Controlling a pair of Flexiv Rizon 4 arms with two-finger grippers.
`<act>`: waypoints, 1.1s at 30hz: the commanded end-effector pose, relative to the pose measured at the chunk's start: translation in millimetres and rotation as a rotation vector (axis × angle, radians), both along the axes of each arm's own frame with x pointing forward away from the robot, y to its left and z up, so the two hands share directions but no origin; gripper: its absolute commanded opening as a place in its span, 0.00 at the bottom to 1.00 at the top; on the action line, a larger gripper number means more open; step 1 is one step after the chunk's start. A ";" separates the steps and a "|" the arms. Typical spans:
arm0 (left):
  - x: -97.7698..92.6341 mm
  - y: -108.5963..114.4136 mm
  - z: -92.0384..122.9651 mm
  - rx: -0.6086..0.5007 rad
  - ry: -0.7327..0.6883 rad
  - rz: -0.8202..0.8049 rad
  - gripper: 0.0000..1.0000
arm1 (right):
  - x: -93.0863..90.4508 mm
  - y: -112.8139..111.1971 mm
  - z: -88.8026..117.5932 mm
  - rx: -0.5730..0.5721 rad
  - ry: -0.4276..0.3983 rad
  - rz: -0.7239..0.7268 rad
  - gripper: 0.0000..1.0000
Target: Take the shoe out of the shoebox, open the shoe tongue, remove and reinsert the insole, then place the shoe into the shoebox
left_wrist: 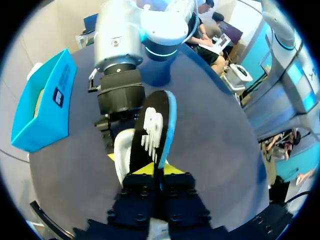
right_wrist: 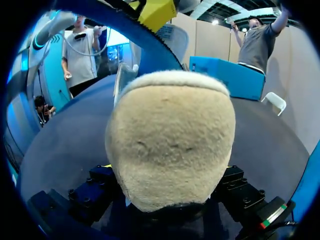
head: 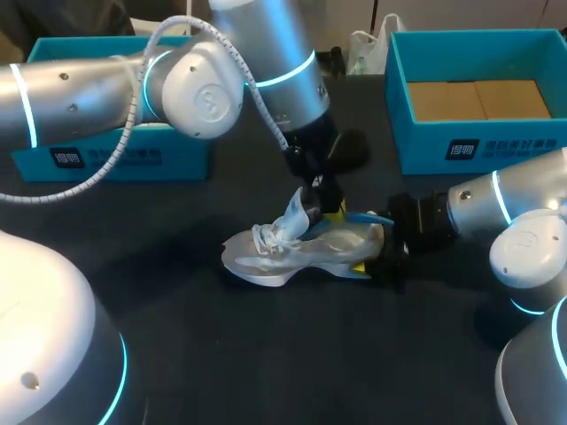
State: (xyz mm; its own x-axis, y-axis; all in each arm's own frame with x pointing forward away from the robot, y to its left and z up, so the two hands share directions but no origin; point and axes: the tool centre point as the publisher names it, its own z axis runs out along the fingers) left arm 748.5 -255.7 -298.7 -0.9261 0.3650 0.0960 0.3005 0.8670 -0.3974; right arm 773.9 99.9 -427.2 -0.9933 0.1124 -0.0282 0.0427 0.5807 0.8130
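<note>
1. Black tabletop (head: 221, 354) carries everything.
2. The blue shoebox (head: 496, 150) stands open at the far right with brown card inside. A second blue box (head: 115, 159) sits at the far left.
3. The white shoe (head: 301, 252) sits in the middle of the tabletop, well apart from both boxes.
4. The insole (left_wrist: 152, 127) is black with a blue edge and hangs over the shoe. I cannot tell if its far end is inside.
5. The right fingers (head: 386, 261) stand wide and grip the shoe's heel from both sides.
6. The left fingers (left_wrist: 148, 169) are pinched nearly together on the insole's near end.
7. Only the left wrist view shows the insole's white mark. Only the right wrist view shows the fuzzy cream heel. Only the head view shows the laces.
</note>
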 end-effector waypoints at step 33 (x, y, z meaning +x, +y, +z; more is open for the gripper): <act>3.6 -21.4 -17.0 -0.162 -0.260 -0.011 0.47 | 0.7 1.9 -3.9 -0.005 0.001 0.000 0.00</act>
State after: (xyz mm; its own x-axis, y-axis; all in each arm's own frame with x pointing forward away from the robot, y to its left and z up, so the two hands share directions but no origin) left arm 748.7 -273.9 -311.1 -0.9078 0.3647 -0.2073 0.4194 0.7966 -0.4353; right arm 773.9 100.0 -427.2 -0.9933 0.1124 -0.0282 0.0426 0.5806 0.8131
